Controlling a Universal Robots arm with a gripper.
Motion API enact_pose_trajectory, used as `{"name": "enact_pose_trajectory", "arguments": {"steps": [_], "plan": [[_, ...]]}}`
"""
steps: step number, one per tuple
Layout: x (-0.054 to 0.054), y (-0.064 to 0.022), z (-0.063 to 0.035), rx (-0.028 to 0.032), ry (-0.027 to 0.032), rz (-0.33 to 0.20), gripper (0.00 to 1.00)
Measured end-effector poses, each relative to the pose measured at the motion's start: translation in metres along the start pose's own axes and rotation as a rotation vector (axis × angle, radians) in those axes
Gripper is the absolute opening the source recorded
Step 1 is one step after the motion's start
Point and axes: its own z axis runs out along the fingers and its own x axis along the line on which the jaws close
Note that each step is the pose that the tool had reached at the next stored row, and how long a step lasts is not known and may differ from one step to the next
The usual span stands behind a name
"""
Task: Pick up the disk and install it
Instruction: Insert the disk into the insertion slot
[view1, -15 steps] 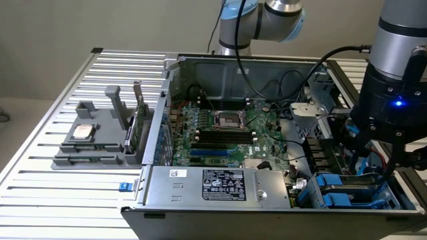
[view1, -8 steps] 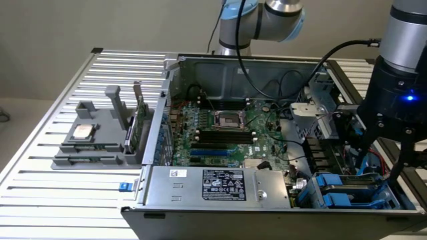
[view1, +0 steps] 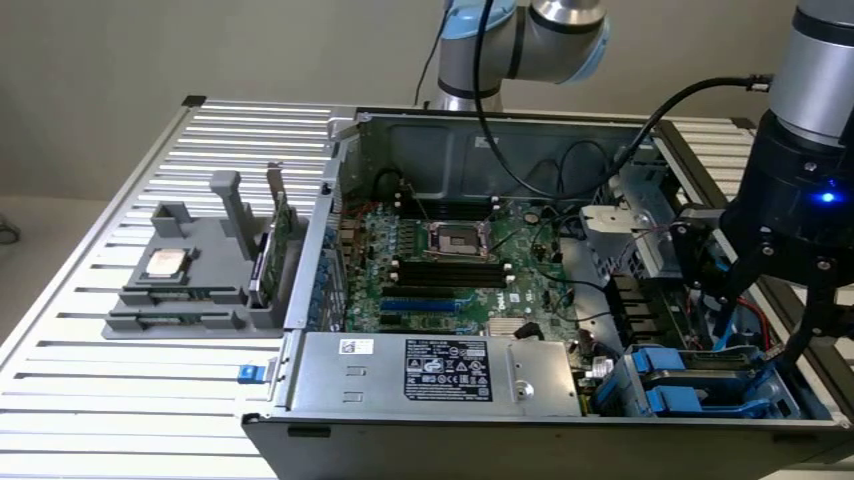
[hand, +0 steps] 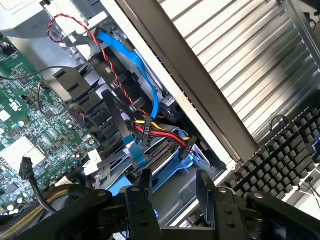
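Counter (view1: 94, 390) of ribbed, bright bare metal; computer case (view1: 427, 150) on it in dull grey sheet metal; inside the case, the disk (view1: 674, 365) framed in smooth blue plastic; claw (hand: 174, 180) matt black.

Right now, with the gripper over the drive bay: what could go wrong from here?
1. Snag: the open gripper hangs just above the disk in its blue frame. The power leads, red, yellow and black, and the blue data cable lie close by, so a finger could hook one.
2. Collision: the case wall runs right alongside the bay, and a sideways drift may strike it.
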Motion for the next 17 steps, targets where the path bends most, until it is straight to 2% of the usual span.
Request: {"name": "enact_pose_trajectory", "arguments": {"steps": [5, 8, 10, 17], "plan": [[-0.0017, 0.0006, 0.0015, -0.0096, 0.0118, 0.027, 0.49], [-0.0029, 0.0012, 0.0026, -0.013, 0.0168, 0.041, 0.49], [-0.0036, 0.0018, 0.0032, -0.013, 0.018, 0.049, 0.49], [-0.0043, 0.002, 0.0044, -0.0072, 0.0165, 0.074, 0.49]]}}
